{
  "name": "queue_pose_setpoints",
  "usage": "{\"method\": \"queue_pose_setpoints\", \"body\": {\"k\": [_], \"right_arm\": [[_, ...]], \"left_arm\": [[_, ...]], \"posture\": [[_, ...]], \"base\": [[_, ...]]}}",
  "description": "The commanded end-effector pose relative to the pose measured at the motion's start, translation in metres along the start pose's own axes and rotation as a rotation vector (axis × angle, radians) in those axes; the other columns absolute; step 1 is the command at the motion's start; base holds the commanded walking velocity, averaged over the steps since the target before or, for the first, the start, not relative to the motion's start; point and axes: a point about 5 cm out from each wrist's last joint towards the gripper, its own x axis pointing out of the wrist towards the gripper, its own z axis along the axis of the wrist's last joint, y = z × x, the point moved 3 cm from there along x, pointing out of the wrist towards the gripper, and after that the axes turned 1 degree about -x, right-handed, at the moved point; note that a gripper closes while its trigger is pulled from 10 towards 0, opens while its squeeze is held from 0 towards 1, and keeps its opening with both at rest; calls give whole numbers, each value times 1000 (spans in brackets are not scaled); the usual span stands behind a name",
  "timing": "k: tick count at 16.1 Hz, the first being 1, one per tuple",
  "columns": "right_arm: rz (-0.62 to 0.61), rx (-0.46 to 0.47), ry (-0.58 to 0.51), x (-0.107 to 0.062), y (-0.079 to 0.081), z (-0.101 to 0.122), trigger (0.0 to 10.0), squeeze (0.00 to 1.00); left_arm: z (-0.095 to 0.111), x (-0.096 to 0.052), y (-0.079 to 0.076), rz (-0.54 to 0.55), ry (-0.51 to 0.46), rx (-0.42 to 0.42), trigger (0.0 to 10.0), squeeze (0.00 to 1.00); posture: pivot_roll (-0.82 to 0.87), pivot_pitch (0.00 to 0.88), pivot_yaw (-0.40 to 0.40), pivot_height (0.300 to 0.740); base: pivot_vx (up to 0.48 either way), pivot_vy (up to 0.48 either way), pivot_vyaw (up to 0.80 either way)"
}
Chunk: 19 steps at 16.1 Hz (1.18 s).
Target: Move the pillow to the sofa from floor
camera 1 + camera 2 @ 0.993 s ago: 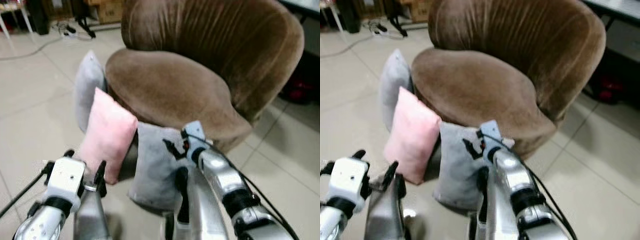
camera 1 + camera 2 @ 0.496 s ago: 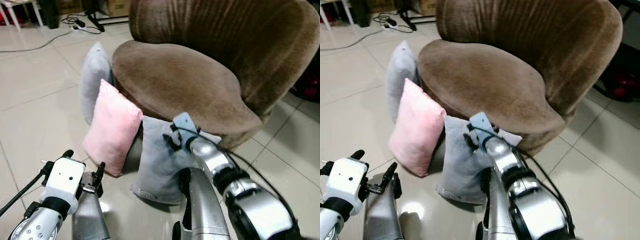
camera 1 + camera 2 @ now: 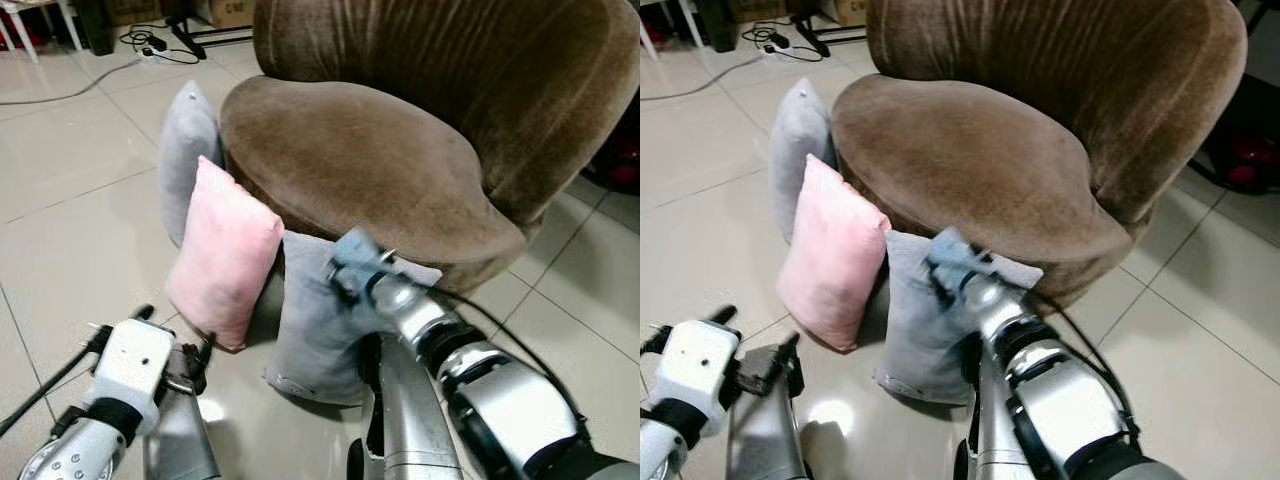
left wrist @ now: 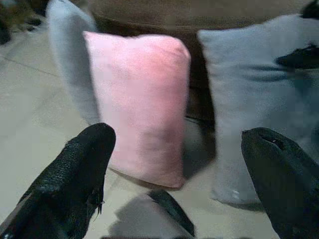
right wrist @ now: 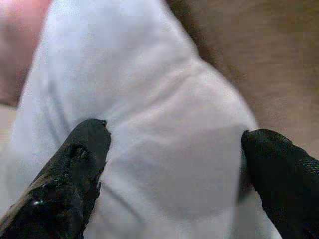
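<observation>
Three pillows lean upright against the brown sofa (image 3: 350, 150) on the tiled floor: a grey one (image 3: 188, 145) farthest left, a pink one (image 3: 225, 255) in the middle, and a nearer grey pillow (image 3: 310, 335). My right gripper (image 3: 350, 265) is at the top edge of the nearer grey pillow (image 5: 149, 94). In the right wrist view it (image 5: 174, 134) is open, with one black finger (image 5: 84, 149) on each side of the pillow's top. My left gripper (image 3: 174, 330) is low at the front left, open, facing the pink pillow (image 4: 139, 94) from a short way off.
Cables and a power strip (image 3: 150, 40) lie on the floor at the back left, near a white furniture leg (image 3: 10, 25). A red object (image 3: 625, 160) sits behind the sofa on the right. Open tile floor spreads to the left of the pillows.
My right gripper has turned and sunk a little at the nearer grey pillow's top edge. The head view has dipped closer to the pillows. The left gripper has barely moved.
</observation>
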Motion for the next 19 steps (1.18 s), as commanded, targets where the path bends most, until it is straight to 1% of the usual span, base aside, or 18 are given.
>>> {"method": "queue_pose_setpoints", "body": {"k": [1, 3, 5, 6, 7, 9, 14, 19], "right_arm": [[16, -37, 44, 0, 5, -11, 10000, 0], [36, -52, 42, 0, 12, -11, 10000, 0], [67, -112, 30, 0, 23, -8, 10000, 0], [71, -123, 25, 1, 27, -6, 9020, 0], [68, -134, 24, 1, 30, -5, 4353, 0], [56, -127, 29, 1, 30, -5, 0, 0], [19, -112, 12, 2, 29, 0, 0, 0], [21, -113, 2, 2, 33, 4, 0, 0]], "left_arm": [[-1, -4, -9, -68, 14, -16, 10000, 0], [-4, -8, -13, -107, 34, -19, 10000, 0], [-6, -10, -14, -126, 48, -11, 10000, 0], [-6, -10, -13, -126, 49, -10, 10000, 0], [-5, -10, -13, -130, 50, -9, 10000, 0], [-5, -11, -13, -134, 53, -8, 10000, 0], [-6, -13, -14, -143, 62, -5, 10000, 0], [-5, -15, -16, -144, 64, -5, 10000, 0]], "posture": [[38, 80, -102, 415], [42, 80, -102, 415], [44, 80, -101, 415], [45, 81, -99, 415], [46, 82, -100, 415], [49, 84, -99, 415], [52, 86, -102, 415], [61, 89, -104, 415]], "base": [[0, 0, 0], [0, 0, 0], [0, 0, 0], [0, 0, 0], [0, 0, 0], [0, 0, 0], [0, 0, 0], [0, 0, 0]]}}
